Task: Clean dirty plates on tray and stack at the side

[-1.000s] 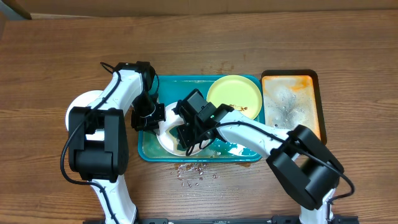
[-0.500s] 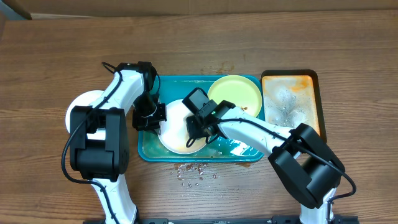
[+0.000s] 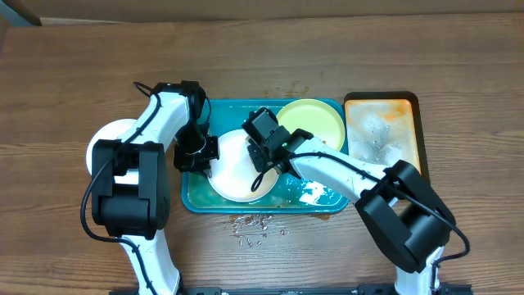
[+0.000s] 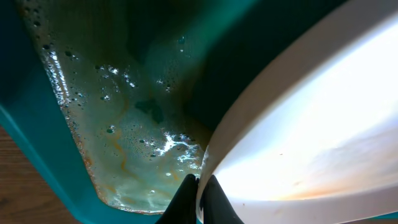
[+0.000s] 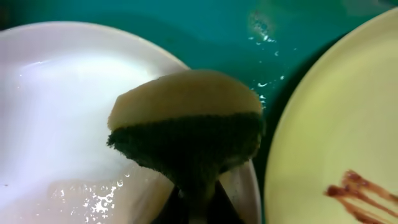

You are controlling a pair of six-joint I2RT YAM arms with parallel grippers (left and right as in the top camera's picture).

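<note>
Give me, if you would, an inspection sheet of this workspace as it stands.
Surface: wooden table; spatter in front of the tray.
Job's things: teal tray, foamy; white plate in it; yellow plate in it, with a brown smear; second white plate on the table at the left, partly under the left arm.
Clutter: orange tray, foamy, to the right of the teal one.
Grippers: left gripper shut on the white plate's rim; right gripper shut on a sponge over that plate.
Cables: black cables loop along both arms.
Surroundings: nothing seen.
</note>
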